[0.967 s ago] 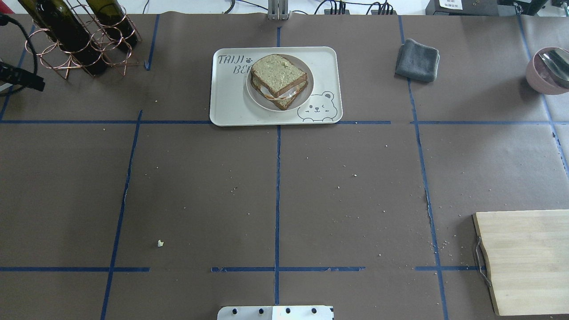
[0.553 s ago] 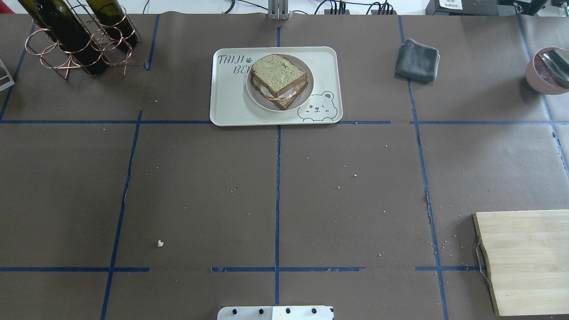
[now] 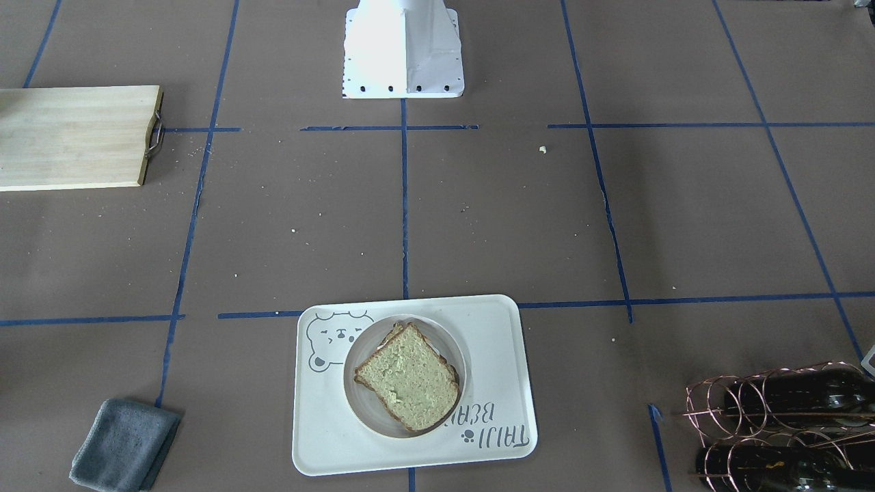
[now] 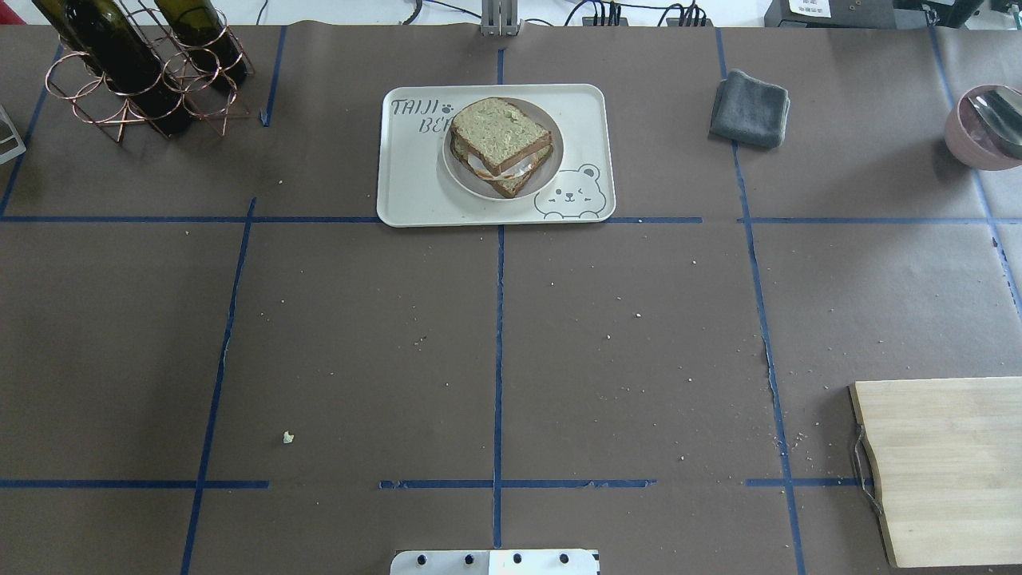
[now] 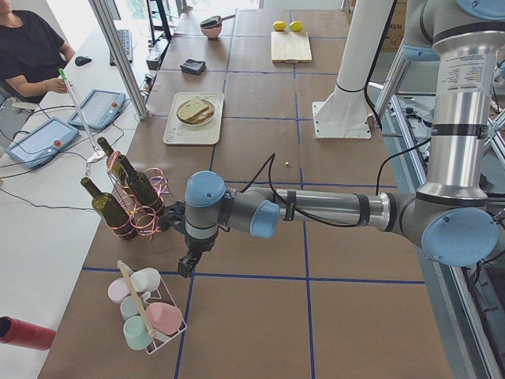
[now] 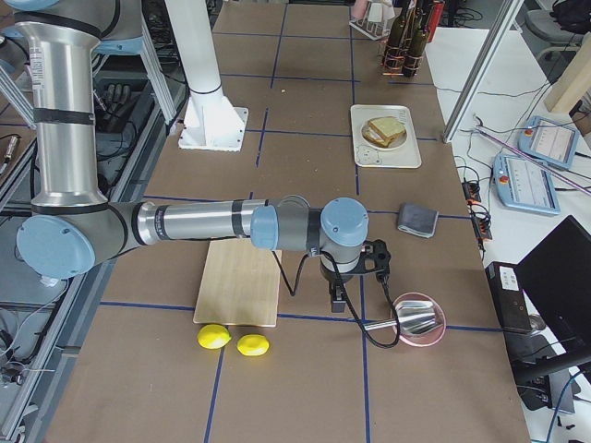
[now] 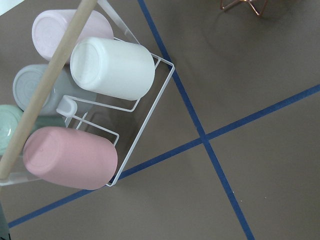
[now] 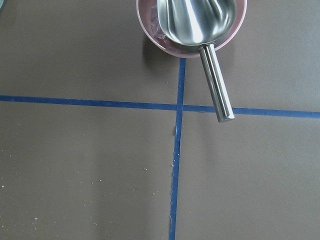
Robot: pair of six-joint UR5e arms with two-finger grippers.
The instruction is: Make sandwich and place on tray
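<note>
Bright, even light falls from above on the brown worktop (image 4: 359, 319), which reads flat and matte. Shadows are soft and short, like the one beside the pink bowl (image 8: 152, 32). The white robot base (image 3: 403, 48) is washed out by overexposure. Every view is in sharp focus.

The tabletop (image 4: 359, 335) is brown with blue tape lines (image 4: 497, 359) and little crumbs (image 4: 288, 437) on it. In the view from above, a wooden board (image 4: 950, 467) lies at the lower right. A folded grey cloth (image 4: 750, 109) sits at the upper right. At the right edge is a pink bowl (image 4: 962, 136) with a shiny metal scoop (image 8: 195, 20) inside, its handle sticking out over a blue line. In the upper left corner, dark bottles (image 4: 112, 48) lie in a copper wire rack (image 4: 120, 88). Two yellow lemons (image 6: 214, 336) lie just beside the board. A white wire holder (image 7: 150, 115) has cups on their sides, with a white cup (image 7: 112, 67) and a pink cup (image 7: 70, 157).
</note>
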